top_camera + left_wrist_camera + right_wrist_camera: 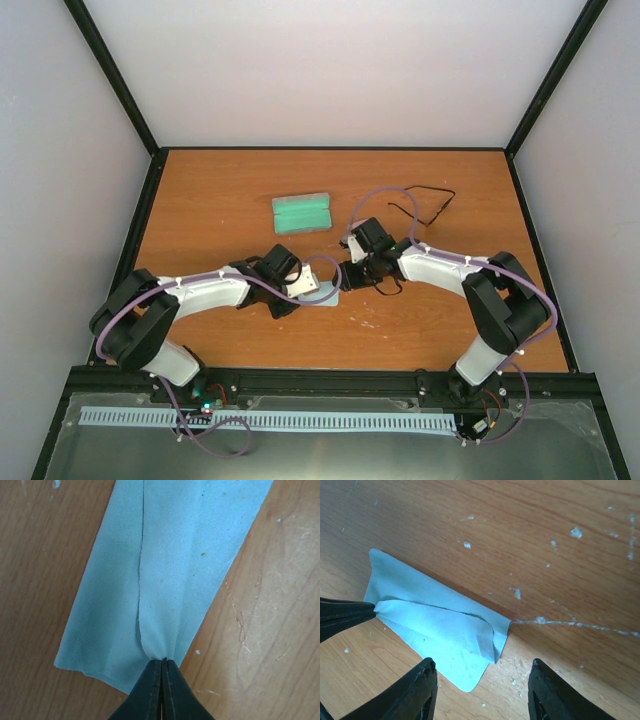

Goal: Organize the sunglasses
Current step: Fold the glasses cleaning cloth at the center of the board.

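The sunglasses [432, 212], thin and black, lie on the table at the back right, apart from both grippers. My left gripper [318, 290] is shut on the near edge of a folded light-blue cloth [175, 555] and pinches it at the fingertips [163, 661]. The cloth [440, 630] lies flat on the wood. My right gripper [482, 665] is open and empty, just above the cloth's free corner, facing the left gripper's fingers [340, 615]. In the top view the right gripper [350, 275] is close to the left one at mid-table.
A green oblong case [300, 213] lies open behind the grippers, left of centre. A purple cable [375, 195] loops over the right arm near the sunglasses. Black posts and grey walls enclose the wooden table [220, 190].
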